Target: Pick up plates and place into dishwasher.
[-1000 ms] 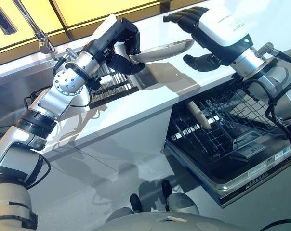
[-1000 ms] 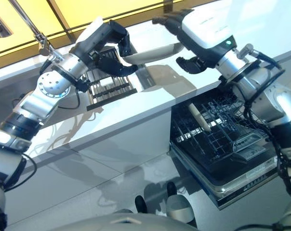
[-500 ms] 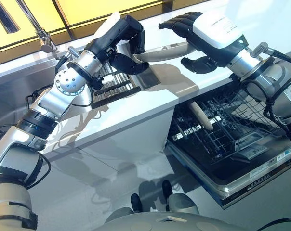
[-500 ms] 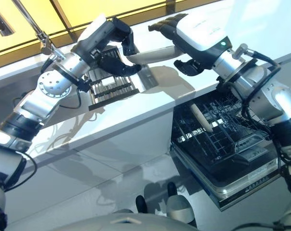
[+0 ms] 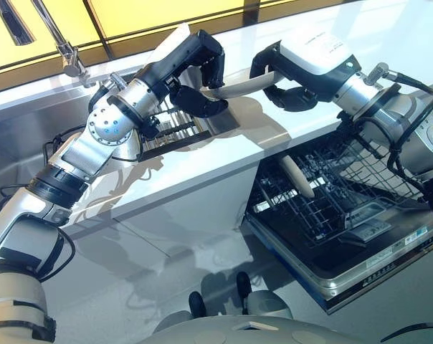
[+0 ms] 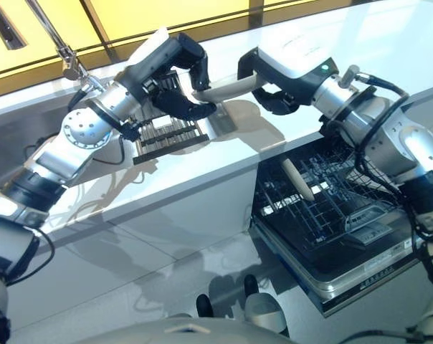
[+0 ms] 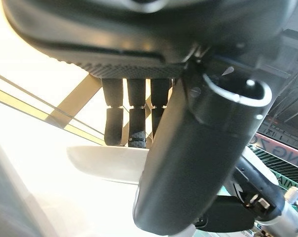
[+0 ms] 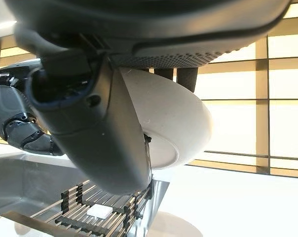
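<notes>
A white plate (image 5: 234, 87) hangs in the air above the counter, held level between both hands. My left hand (image 5: 195, 68) grips its left rim, fingers (image 7: 129, 118) curled over the top and the thumb beneath. My right hand (image 5: 295, 68) is shut on the opposite rim, with its thumb (image 8: 104, 133) pressed against the plate's underside (image 8: 173, 123). The plate (image 7: 107, 163) also shows edge-on in the left wrist view. The dishwasher (image 5: 360, 244) stands open below the counter at the right, its lower rack (image 5: 331, 193) pulled out with one pale plate (image 5: 297, 174) standing in it.
A dark slatted drying rack (image 5: 170, 129) lies in the sink under my left hand, with a small white block (image 8: 99, 210) on it. A steel sink (image 5: 23, 136) and faucet (image 5: 59, 39) sit at the far left. The white counter (image 5: 202, 172) ends just above the dishwasher.
My right hand has moved left and closed over the plate's right rim, where earlier it hovered open beside it. The left hand keeps its hold and has shifted slightly right.
</notes>
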Available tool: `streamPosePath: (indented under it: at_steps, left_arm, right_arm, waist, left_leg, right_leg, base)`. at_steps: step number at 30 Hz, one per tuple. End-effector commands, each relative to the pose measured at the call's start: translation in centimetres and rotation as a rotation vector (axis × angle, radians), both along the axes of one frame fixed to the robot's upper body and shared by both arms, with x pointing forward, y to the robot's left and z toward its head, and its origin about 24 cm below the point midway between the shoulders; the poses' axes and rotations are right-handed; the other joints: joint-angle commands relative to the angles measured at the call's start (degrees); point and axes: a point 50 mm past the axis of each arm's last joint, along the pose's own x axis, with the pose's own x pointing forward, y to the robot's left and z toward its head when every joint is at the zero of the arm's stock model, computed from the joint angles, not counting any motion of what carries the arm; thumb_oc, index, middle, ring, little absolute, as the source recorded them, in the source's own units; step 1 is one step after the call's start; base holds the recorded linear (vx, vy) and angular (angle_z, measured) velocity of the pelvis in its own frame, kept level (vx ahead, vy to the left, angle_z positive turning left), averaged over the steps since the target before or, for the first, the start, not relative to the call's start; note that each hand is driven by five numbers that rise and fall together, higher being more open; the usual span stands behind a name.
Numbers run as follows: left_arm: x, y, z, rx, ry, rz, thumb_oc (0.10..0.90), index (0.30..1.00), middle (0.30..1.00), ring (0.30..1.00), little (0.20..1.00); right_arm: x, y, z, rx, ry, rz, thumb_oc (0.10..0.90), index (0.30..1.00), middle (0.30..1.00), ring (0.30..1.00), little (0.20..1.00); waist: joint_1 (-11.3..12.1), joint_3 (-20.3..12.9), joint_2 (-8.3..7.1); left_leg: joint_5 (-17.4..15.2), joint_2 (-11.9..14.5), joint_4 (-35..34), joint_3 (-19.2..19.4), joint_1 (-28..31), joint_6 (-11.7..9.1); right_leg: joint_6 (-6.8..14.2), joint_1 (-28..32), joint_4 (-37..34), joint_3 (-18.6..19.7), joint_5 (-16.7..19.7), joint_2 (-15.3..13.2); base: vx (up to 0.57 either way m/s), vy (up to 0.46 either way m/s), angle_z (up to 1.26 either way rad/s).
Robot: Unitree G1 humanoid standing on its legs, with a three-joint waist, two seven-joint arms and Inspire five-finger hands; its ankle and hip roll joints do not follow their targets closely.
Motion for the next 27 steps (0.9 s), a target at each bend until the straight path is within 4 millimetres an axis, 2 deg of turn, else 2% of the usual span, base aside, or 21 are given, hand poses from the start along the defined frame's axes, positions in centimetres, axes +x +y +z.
streamPosePath:
  at_steps: [1, 3, 4, 5, 12, 17, 18, 20, 22, 27]
  left_arm:
    - [-1.0, -1.2, 6.2, -0.130, -0.205, -0.083, 0.100, 0.300, 0.300, 0.300, 0.200]
    - [-0.9, -1.1, 6.2, -0.129, -0.209, -0.073, 0.103, 0.302, 0.302, 0.302, 0.203]
    - [-0.9, -1.1, 6.2, -0.130, -0.214, -0.066, 0.726, 0.836, 0.836, 0.836, 0.826]
    - [-0.9, -1.0, 6.1, -0.131, -0.214, -0.064, 0.800, 0.900, 0.900, 0.900, 0.900]
    - [-0.9, 0.8, 5.4, -0.143, -0.219, -0.009, 0.800, 0.900, 0.900, 0.900, 0.900]
    - [-1.2, 3.4, 4.4, -0.206, -0.195, 0.061, 0.800, 0.900, 0.900, 0.900, 0.900]
    - [-1.3, 4.6, 3.5, -0.225, -0.178, 0.102, 0.800, 0.900, 0.900, 0.900, 0.900]
    - [-1.3, 5.0, 3.2, -0.229, -0.172, 0.116, 0.800, 0.900, 0.900, 0.900, 0.900]
    - [-1.6, 6.7, 2.1, -0.254, -0.175, 0.168, 0.800, 0.900, 0.900, 0.900, 0.900]
    - [-2.2, 9.0, 1.3, -0.360, -0.172, 0.218, 0.800, 0.900, 0.900, 0.900, 0.900]
  right_arm:
    - [0.0, 0.5, 3.1, 0.098, -0.127, 0.036, 0.100, 0.300, 0.300, 0.300, 0.200]
    - [0.1, 0.4, 3.1, 0.098, -0.132, 0.030, 0.100, 0.300, 0.300, 0.300, 0.200]
    - [0.1, 0.3, 3.1, 0.099, -0.137, 0.027, 0.100, 0.300, 0.300, 0.300, 0.200]
    - [0.1, 0.3, 3.0, 0.099, -0.142, 0.024, 0.100, 0.300, 0.300, 0.300, 0.200]
    - [-0.3, -1.1, 2.8, 0.108, -0.173, -0.021, 0.100, 0.300, 0.300, 0.300, 0.200]
    - [-1.0, -3.3, 2.1, 0.125, -0.221, -0.092, 0.100, 0.300, 0.300, 0.300, 0.200]
    - [-1.5, -4.5, 1.8, 0.141, -0.242, -0.126, 0.100, 0.300, 0.300, 0.300, 0.200]
    - [-1.6, -4.8, 1.8, 0.143, -0.249, -0.139, 0.100, 0.300, 0.300, 0.300, 0.200]
    - [-2.3, -6.4, 1.4, 0.144, -0.273, -0.190, 0.100, 0.300, 0.300, 0.300, 0.200]
    - [-3.5, -8.7, 1.4, 0.140, -0.326, -0.266, 0.100, 0.300, 0.300, 0.300, 0.200]
  waist:
    - [1.2, -8.5, 0.67]
    - [1.3, -8.4, 0.68]
    - [1.2, -8.4, 0.66]
    - [1.3, -8.4, 0.66]
    - [1.2, -8.3, 0.62]
    - [1.2, -8.0, 0.51]
    - [1.0, -7.9, 0.42]
    - [0.9, -7.8, 0.40]
    - [0.6, -7.8, 0.28]
    - [0.0, -8.0, -0.04]
  left_leg:
    - [-7.8, -1.4, 1.6, -3.0, 1.0, 0.2]
    - [-7.8, -1.4, 1.6, -3.0, 1.0, 0.2]
    - [-7.8, -1.4, 1.6, -3.0, 1.0, 0.2]
    - [-7.8, -1.4, 1.6, -3.0, 1.0, 0.2]
    - [-7.8, -1.3, 1.6, -3.0, 1.0, 0.2]
    - [-7.8, -1.2, 1.6, -2.8, 1.1, 0.2]
    - [-7.9, -1.2, 1.7, -2.7, 1.1, 0.2]
    - [-7.9, -1.2, 1.7, -2.7, 1.0, 0.2]
    - [-7.9, -1.1, 1.7, -2.5, 1.0, 0.1]
    - [-7.9, -0.9, 1.7, -1.7, 1.0, 0.0]
  right_leg:
    - [4.5, 1.7, 5.2, -1.1, -9.9, 3.1]
    - [4.5, 1.7, 5.2, -1.1, -9.9, 3.1]
    - [4.5, 1.7, 5.2, -1.1, -9.9, 3.1]
    - [4.5, 1.7, 5.2, -1.0, -9.9, 3.1]
    - [4.6, 1.6, 5.1, -1.0, -9.9, 3.2]
    - [4.5, 1.6, 5.2, -0.9, -9.9, 3.2]
    - [4.5, 1.5, 5.3, -0.8, -9.9, 3.3]
    - [4.5, 1.5, 5.4, -0.9, -9.9, 3.3]
    - [4.6, 1.3, 5.5, -0.8, -9.9, 3.4]
    - [4.7, 1.0, 5.4, -0.6, -9.7, 3.4]
  base:
    - [0.00, 0.000, 0.00]
    - [0.00, 0.000, 0.00]
    - [0.00, 0.000, 0.00]
    - [0.00, 0.000, 0.00]
    - [0.00, 0.000, 0.00]
    - [0.00, 0.000, 0.00]
    - [0.00, 0.000, 0.00]
    - [0.00, 0.000, 0.00]
    - [0.00, 0.000, 0.00]
    - [0.00, 0.000, 0.00]
